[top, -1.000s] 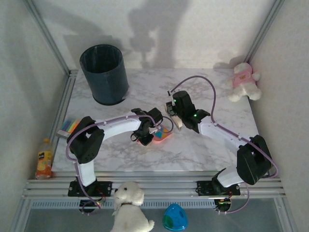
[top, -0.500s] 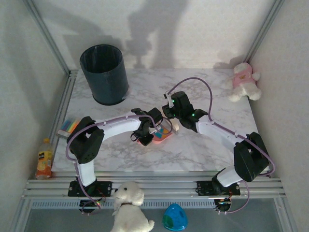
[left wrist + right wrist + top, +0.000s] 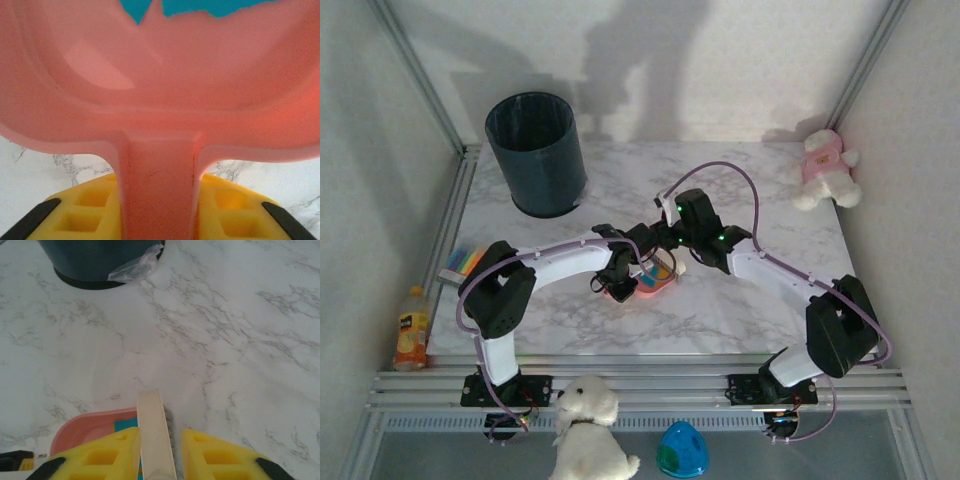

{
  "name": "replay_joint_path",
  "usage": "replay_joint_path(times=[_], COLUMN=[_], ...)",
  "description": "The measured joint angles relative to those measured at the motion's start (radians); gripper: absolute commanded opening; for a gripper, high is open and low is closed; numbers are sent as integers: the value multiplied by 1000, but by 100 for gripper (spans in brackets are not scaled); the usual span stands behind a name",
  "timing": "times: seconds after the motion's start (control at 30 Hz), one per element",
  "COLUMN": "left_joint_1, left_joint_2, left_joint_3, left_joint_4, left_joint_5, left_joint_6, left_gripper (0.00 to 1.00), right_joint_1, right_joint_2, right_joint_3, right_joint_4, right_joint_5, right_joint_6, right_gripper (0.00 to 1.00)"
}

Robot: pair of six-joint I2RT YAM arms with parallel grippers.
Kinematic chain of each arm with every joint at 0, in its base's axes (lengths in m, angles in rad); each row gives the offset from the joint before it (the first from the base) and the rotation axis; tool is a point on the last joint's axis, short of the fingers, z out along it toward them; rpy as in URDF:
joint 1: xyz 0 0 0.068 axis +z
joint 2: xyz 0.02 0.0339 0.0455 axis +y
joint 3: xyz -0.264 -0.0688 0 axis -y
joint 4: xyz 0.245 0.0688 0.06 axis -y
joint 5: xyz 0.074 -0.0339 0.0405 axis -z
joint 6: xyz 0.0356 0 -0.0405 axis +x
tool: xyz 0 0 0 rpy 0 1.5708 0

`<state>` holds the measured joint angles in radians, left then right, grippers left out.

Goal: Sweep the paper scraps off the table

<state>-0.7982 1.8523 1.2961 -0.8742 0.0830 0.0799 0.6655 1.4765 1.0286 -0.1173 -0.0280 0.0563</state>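
My left gripper [image 3: 157,200] is shut on the handle of a pink dustpan [image 3: 160,75]; in the top view this gripper [image 3: 622,272] holds the pan [image 3: 658,278] flat on the table [image 3: 740,310] near the middle. Blue paper scraps [image 3: 200,6] lie at the pan's far end, and the pan also holds blue and orange paper scraps [image 3: 660,268] in the top view. My right gripper [image 3: 157,452] is shut on the cream handle of a brush [image 3: 152,425]. The brush sits at the pan's rim [image 3: 85,430], beside a blue scrap [image 3: 126,424]. From above, the right gripper [image 3: 675,240] hangs over the pan's far edge.
A dark round bin [image 3: 538,152] stands at the back left, a bit of clear plastic at its base. A pink and white plush [image 3: 825,170] sits at the back right. A pack of sticky notes [image 3: 465,262] lies at the left edge.
My right gripper has swung left and nearer with the brush, ending over the dustpan's far edge. The left gripper and pan have stayed put.
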Motion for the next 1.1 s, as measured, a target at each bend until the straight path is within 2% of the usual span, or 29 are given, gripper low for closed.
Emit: replay_joint_path(times=[0.27, 0.73, 1.1], left_joint_1=[0, 0, 2], left_joint_2=[0, -36, -132], left_joint_3=[0, -2, 15], left_joint_4=[0, 16, 85], left_joint_5=[0, -10, -96], left_joint_6=[0, 0, -1], left_gripper=[0, 0, 0], right_joint_1=[0, -6, -27], right_joint_2=[-11, -140, -240], right_joint_3=[-1, -98, -177], right_joint_4=[-3, 31, 35], right_joint_5=[5, 259, 468], right_joint_6=[5, 95, 141], right_gripper=[0, 0, 0])
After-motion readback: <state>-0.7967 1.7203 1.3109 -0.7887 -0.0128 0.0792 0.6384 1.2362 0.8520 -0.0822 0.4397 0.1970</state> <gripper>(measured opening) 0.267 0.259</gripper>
